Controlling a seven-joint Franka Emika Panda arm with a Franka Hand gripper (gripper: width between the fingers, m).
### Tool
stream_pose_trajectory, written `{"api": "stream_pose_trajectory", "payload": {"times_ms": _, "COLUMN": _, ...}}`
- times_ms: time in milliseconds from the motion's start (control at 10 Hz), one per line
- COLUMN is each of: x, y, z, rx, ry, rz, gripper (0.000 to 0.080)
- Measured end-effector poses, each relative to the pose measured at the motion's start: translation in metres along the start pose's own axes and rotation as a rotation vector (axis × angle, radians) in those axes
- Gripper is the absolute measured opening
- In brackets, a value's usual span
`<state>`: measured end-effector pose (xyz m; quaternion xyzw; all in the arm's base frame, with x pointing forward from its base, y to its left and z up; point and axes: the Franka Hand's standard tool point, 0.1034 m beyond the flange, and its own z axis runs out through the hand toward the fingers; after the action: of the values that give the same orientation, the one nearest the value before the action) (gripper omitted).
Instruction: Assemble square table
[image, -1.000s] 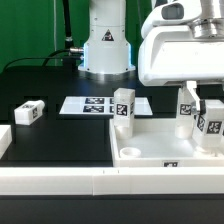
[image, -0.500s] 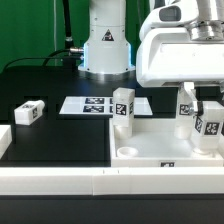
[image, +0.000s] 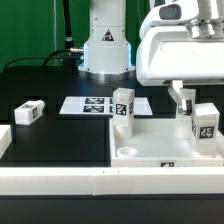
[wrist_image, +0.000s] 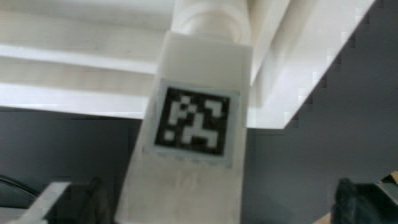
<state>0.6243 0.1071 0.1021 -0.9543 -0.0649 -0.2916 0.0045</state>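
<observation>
Straddling one leg (image: 205, 122) untouched, the released end effector (wrist_image: 214, 200) has a second leg (image: 123, 108) standing across the tabletop (image: 160, 140).

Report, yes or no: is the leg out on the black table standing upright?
No, the leg lies on its side on the black table.
</observation>
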Motion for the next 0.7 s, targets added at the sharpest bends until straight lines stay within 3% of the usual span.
{"api": "stream_pose_trajectory", "payload": {"times_ms": 400, "x": 0.016, "y": 0.007, "z": -0.016, "rx": 0.010, "ry": -0.027, "rz": 0.003, "gripper": 0.0649}}
{"api": "stream_pose_trajectory", "payload": {"times_ms": 700, "x": 0.011, "y": 0.004, "z": -0.013, "rx": 0.021, "ry": -0.065, "rz": 0.004, "gripper": 0.0649}}
